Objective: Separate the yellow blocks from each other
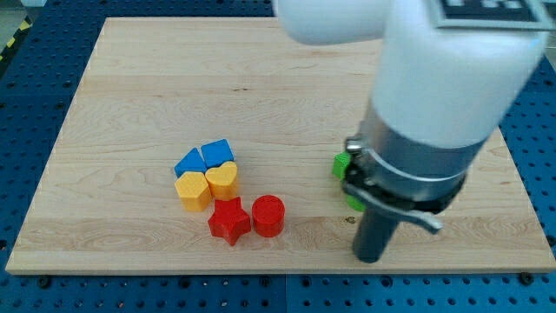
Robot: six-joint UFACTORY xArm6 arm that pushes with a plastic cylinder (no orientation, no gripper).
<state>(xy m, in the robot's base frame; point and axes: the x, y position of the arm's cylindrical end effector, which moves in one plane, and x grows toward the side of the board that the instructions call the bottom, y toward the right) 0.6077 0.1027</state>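
Two yellow blocks touch each other left of the board's middle: a yellow heart (222,180) and a yellow block (192,189) on its left. Two blue blocks sit just above them, one (217,153) at the view's top of the heart and one (188,163) beside it. A red star (228,220) and a red cylinder (268,216) lie just below the heart. My tip (371,257) rests on the board at the view's lower right, well to the right of the red cylinder and the yellow blocks.
Green blocks (341,165) show partly behind the arm (426,104) at the view's right, with another green piece (354,203) lower down. The wooden board (130,87) lies on a blue perforated table (26,104).
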